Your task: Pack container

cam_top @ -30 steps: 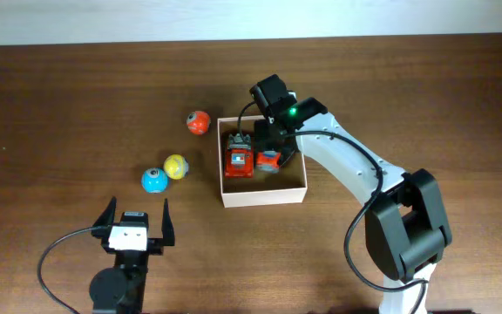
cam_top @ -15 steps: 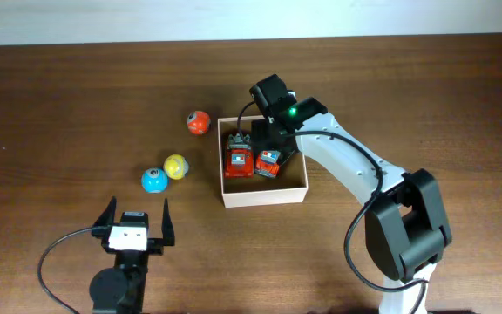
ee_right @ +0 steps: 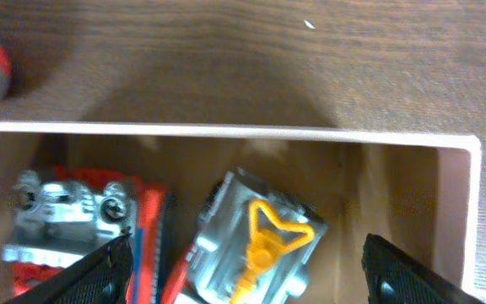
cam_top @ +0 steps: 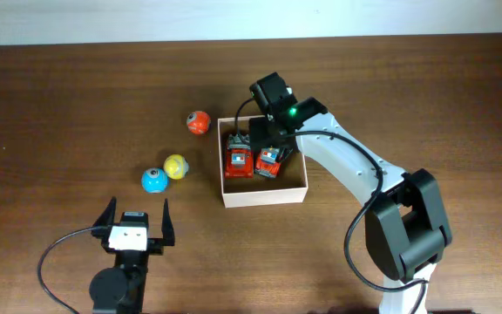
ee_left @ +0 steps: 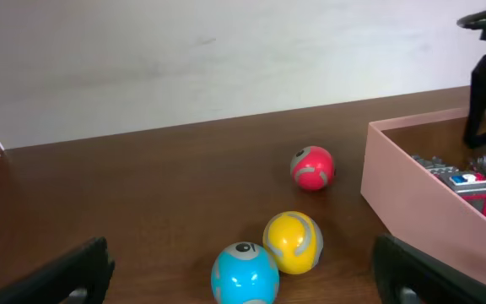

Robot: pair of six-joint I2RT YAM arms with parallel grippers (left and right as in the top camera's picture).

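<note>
Wooden counter (cam_top: pixel 59 105) carries the box (cam_top: pixel 264 197); right hand (cam_top: pixel 267 141), open just above the small car (cam_top: pixel 269 161) inside, could snag and drag it out when rising. Left hand (cam_top: pixel 136 212) open.

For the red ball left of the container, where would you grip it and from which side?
Probably across its widest middle, from straight above: the red ball is round and stands apart from the container, with bare table around it.
</note>
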